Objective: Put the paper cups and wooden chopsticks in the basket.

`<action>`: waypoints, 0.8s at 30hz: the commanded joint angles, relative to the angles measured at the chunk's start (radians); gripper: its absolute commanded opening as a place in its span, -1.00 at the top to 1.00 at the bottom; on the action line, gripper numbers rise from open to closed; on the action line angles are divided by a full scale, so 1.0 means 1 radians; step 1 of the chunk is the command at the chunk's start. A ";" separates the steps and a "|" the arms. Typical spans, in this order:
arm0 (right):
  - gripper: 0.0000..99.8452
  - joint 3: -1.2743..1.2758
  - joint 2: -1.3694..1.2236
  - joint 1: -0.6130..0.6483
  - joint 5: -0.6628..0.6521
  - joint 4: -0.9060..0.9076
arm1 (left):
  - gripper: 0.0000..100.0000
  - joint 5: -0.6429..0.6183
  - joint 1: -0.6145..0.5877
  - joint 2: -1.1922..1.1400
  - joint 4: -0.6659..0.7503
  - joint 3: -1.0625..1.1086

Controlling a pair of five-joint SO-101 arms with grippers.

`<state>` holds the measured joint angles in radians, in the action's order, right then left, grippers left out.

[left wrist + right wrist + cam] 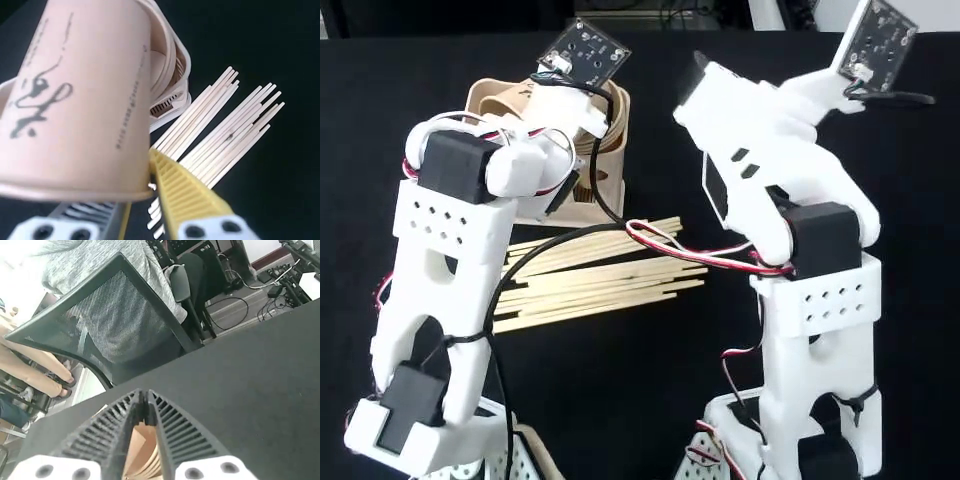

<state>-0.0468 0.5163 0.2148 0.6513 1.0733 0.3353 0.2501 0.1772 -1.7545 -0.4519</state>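
My left gripper (142, 182) is shut on a tan paper cup (75, 95), with the yellow finger (185, 195) pressed against the cup's side near its rim. Just beyond the cup is the light wooden basket (172, 102), with more paper cups (167, 55) stacked inside. In the high view the left arm's wrist hangs over the basket (608, 170) at the back of the table. A bundle of wooden chopsticks (600, 270) lies loose on the black table in front of the basket, also seen as chopsticks (225, 125). My right gripper (143, 394) is shut on nothing, raised above the table (701, 62).
Black cloth covers the table (640, 380). The two arm bases stand at the front left and front right, with cables (660, 240) crossing over the chopsticks. Behind the table stands a mesh office chair (120, 325).
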 commanded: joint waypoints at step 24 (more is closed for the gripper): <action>0.97 0.033 0.016 -0.006 0.000 -0.031 | 0.90 0.005 -0.096 0.002 -0.003 -0.162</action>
<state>-0.0100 0.5163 0.2578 0.6513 1.0503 0.3337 0.1626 0.1726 -1.7561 -0.5685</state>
